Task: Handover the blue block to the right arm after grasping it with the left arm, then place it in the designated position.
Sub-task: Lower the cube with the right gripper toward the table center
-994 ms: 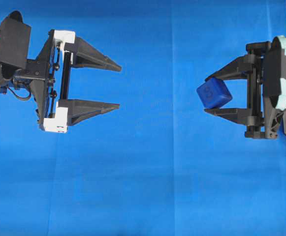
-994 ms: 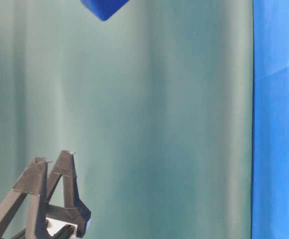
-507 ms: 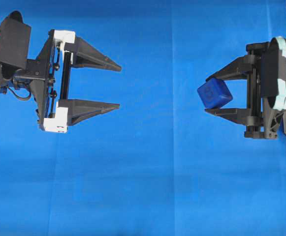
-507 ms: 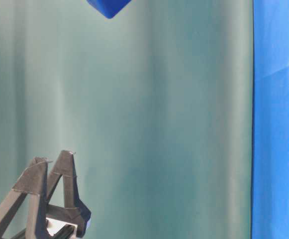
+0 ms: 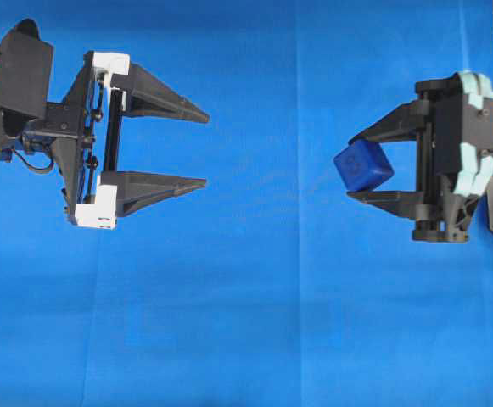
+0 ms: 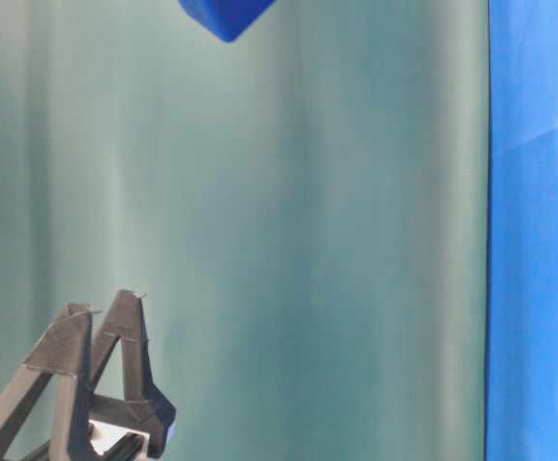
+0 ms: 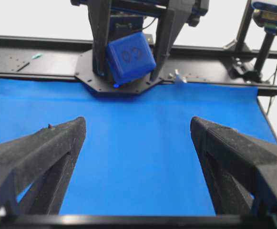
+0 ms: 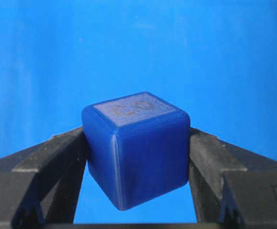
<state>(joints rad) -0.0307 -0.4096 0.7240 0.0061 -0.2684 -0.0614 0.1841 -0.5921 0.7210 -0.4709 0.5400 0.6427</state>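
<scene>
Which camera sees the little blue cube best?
The right wrist view: the blue block fills it, pinched in the right end effector. Overhead and left wrist show it small; table-level shows only a corner.

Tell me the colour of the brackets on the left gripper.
White brackets, clearest in the overhead view.

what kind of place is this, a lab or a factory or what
Most likely a robotics lab bench set up for manipulation trials. Two black arms face each other over a plain blue cloth, the right gripper holding a blue block, with a dark perforated mounting frame and a green backdrop behind.
</scene>
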